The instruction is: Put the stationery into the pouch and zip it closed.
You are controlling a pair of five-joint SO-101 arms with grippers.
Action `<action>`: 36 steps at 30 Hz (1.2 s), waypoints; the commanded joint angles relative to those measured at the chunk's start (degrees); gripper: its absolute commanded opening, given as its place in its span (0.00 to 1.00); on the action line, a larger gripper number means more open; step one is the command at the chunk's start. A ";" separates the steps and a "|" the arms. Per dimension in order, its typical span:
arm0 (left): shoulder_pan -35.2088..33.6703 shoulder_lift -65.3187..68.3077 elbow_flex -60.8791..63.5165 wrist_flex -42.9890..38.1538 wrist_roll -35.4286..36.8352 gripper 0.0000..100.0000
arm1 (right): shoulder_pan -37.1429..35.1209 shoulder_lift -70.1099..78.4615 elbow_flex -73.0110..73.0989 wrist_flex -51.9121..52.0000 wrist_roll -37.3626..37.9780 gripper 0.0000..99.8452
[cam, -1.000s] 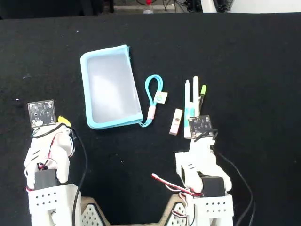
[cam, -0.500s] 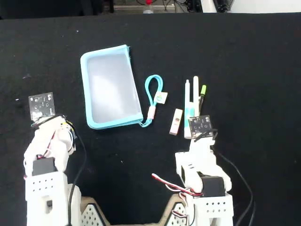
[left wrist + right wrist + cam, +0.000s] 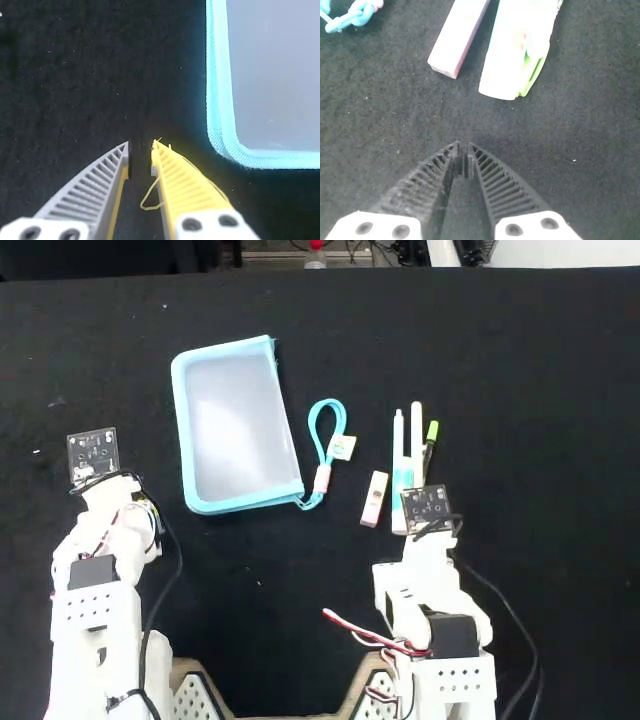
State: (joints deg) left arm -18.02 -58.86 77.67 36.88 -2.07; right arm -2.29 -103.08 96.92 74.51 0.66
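Both arms low at near table edge, nothing picked up yet.
L gripper [image 3: 140, 146] sits near a corner of the pouch [image 3: 238, 430], fingers a narrow slit, empty; prob. staged to pin or open it. R gripper [image 3: 463, 147] has tips together, empty, aimed at 3 pens [image 3: 410, 465] & pink stick [image 3: 374, 498], loose beside the lanyard [image 3: 325, 445]. Pouch lies flat, zip edge apparently facing the stationery, so short carry.

A black-clothed table [image 3: 520, 360] with a red-capped bottle [image 3: 316, 254] and cables [image 3: 400, 252] behind its far edge
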 commanded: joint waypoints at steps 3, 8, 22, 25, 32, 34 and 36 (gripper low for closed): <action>0.31 0.09 -2.68 -0.88 0.44 0.09 | 0.62 -5.58 -0.40 0.35 -0.09 0.01; 0.40 0.09 -2.68 -0.88 0.44 0.09 | 0.62 -5.58 -0.40 0.35 -0.09 0.01; 0.75 0.79 -3.12 -0.88 0.44 0.09 | 0.62 -5.58 -0.40 0.35 -0.09 0.01; 0.75 0.79 -3.12 -0.88 0.35 0.09 | 0.62 -5.58 -0.40 0.35 -0.09 0.01; 0.84 0.88 -2.51 -2.20 -1.58 0.09 | 0.62 -5.58 -0.40 0.35 -0.09 0.01; 0.84 1.49 -2.33 -2.55 -1.58 0.09 | 0.62 -5.58 -0.40 0.35 -0.09 0.01; 0.84 3.34 -2.95 -2.55 -1.58 0.09 | 0.62 -5.58 -0.40 0.35 -0.09 0.01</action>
State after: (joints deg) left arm -18.02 -57.80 77.67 35.30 -3.21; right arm -2.29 -103.08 96.92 74.51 0.66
